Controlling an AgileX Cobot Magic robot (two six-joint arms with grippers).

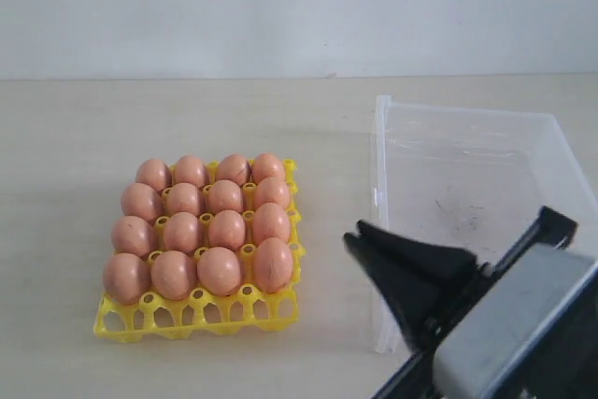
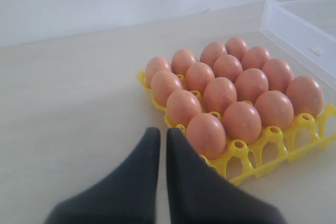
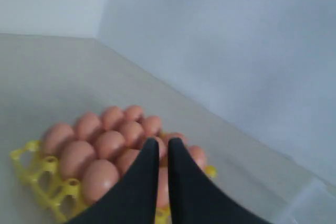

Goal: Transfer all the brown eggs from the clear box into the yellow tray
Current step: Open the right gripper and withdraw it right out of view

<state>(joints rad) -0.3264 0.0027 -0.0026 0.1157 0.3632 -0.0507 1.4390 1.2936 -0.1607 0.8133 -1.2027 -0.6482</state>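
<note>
Filling the yellow tray [image 2: 239,153], smooth orange-brown eggs [image 2: 219,94] lie just ahead of the left claw [image 2: 159,131]. It and the right claw [image 3: 159,142] are pinched together.

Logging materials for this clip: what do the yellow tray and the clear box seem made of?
Yellow tray: probably moulded plastic, slightly glossy; thin openwork lattice of uniform bright colour. Clear box: probably thin rigid plastic, transparent and smooth; the table shows through its walls.

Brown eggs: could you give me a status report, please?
Left pincer shut, empty; right pincer shut, empty. Sixteen brown eggs seated in yellow tray; clear box shows none. Nothing obstructing.
</note>
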